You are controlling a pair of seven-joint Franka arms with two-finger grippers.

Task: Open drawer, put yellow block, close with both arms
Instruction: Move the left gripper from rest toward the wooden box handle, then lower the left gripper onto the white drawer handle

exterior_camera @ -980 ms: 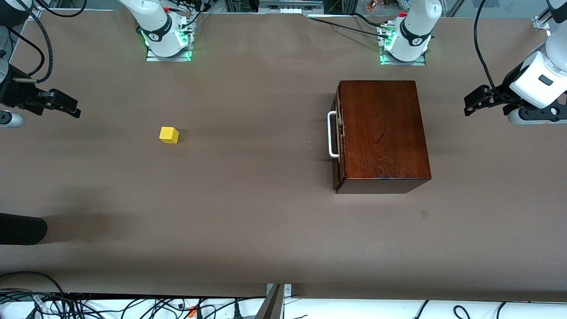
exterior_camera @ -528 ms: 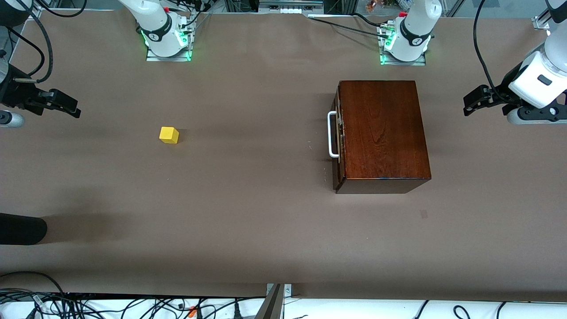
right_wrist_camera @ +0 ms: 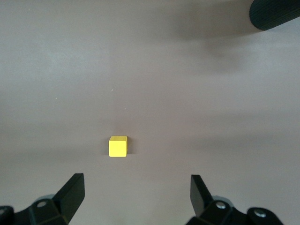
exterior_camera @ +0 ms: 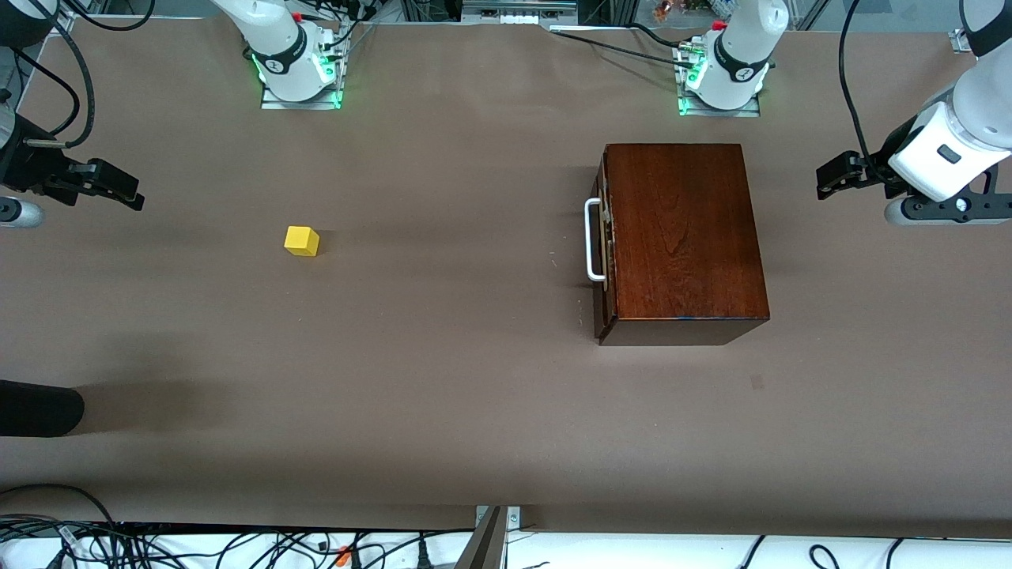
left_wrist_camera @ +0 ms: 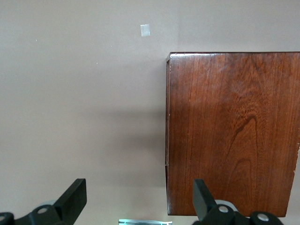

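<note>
The drawer (exterior_camera: 605,237) of the dark reddish-brown wooden box (exterior_camera: 680,237) is shut. Its white bar handle (exterior_camera: 590,239) faces the right arm's end of the table. The yellow block (exterior_camera: 301,241) sits alone on the brown table, toward the right arm's end. My left gripper (exterior_camera: 830,178) hangs open over the table beside the box's back end, holding nothing. In the left wrist view the box (left_wrist_camera: 232,131) lies past my open left gripper (left_wrist_camera: 138,199). My right gripper (exterior_camera: 126,194) hovers open over the table's end, apart from the block (right_wrist_camera: 117,146), which shows ahead of the gripper (right_wrist_camera: 136,192).
A black rounded object (exterior_camera: 39,407) pokes in over the table edge at the right arm's end, nearer to the front camera than the block. A small pale patch (exterior_camera: 757,382) marks the table nearer to the camera than the box. Cables run along the table's front edge.
The left arm has shifted slightly toward the box and toward the bases. The right arm, the block and the box have not moved.
</note>
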